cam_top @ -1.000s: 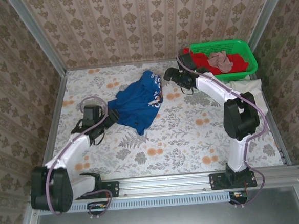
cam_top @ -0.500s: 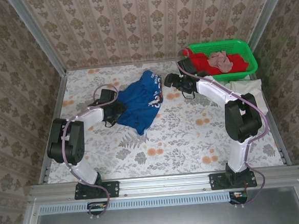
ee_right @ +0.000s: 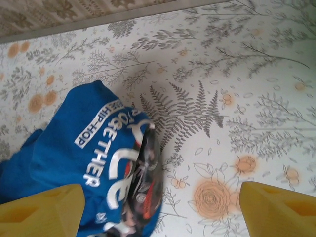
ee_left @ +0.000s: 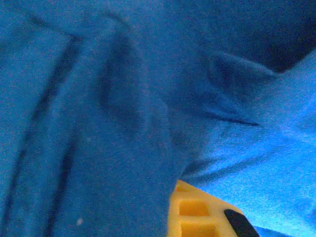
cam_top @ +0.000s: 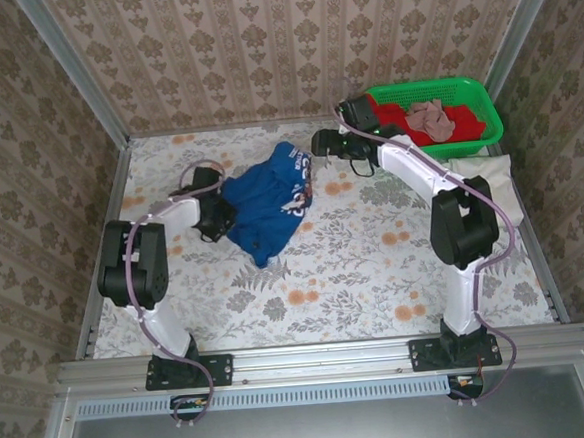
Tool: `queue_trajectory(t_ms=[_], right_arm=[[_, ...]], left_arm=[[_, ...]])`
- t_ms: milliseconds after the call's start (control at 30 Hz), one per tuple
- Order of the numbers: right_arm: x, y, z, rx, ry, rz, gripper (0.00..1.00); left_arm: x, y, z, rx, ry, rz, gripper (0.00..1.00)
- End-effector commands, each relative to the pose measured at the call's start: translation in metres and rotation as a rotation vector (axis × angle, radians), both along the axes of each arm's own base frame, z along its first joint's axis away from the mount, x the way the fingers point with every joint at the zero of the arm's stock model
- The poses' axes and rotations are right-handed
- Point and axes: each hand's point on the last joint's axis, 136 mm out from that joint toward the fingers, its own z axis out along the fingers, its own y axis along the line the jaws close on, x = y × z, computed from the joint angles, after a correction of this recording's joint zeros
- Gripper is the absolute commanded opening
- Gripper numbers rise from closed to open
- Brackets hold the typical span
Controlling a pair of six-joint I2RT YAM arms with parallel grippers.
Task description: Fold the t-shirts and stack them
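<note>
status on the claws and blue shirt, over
Left claw shut on blue t-shirt edge. Right claw open beside it. Green basket off right, no obstruction.

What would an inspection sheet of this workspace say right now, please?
Surface: floral table, flat.
Job's things: blue t-shirt crumpled left of centre, unfolded; cream t-shirt at the right edge, near the basket.
Clutter: green basket at the far right, holding a red cloth and a pinkish cloth.
Grippers: left gripper shut on the blue t-shirt's left edge; right gripper open, by the shirt's far side.
Cables: cables run along both arms; no snag seen.
Surroundings: patterned walls, metal frame.
</note>
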Motion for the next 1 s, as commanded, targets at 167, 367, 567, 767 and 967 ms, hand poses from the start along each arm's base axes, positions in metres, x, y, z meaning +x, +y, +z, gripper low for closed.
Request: queue_trajectory(t_ms=[167, 367, 567, 767, 967], right_arm=[[-0.003, 0.036, -0.008, -0.012, 0.011, 0.136, 0.79], [-0.014, 0.038, -0.016, -0.014, 0.037, 0.143, 0.78], [-0.026, 0.041, -0.027, -0.011, 0.056, 0.161, 0.78], [-0.026, 0.049, -0.034, 0.013, 0.078, 0.166, 0.77], [-0.023, 0.064, -0.039, 0.005, 0.081, 0.226, 0.78]], left_arm=[[0.056, 0.052, 0.030, -0.004, -0.036, -0.066, 0.13], [0.050, 0.054, 0.057, 0.090, -0.118, -0.032, 0.78], [-0.024, 0.066, 0.064, 0.199, -0.142, 0.078, 0.92], [-0.086, 0.058, 0.033, 0.080, -0.102, 0.240, 0.82], [-0.087, 0.047, 0.004, -0.060, -0.105, 0.357, 0.68]])
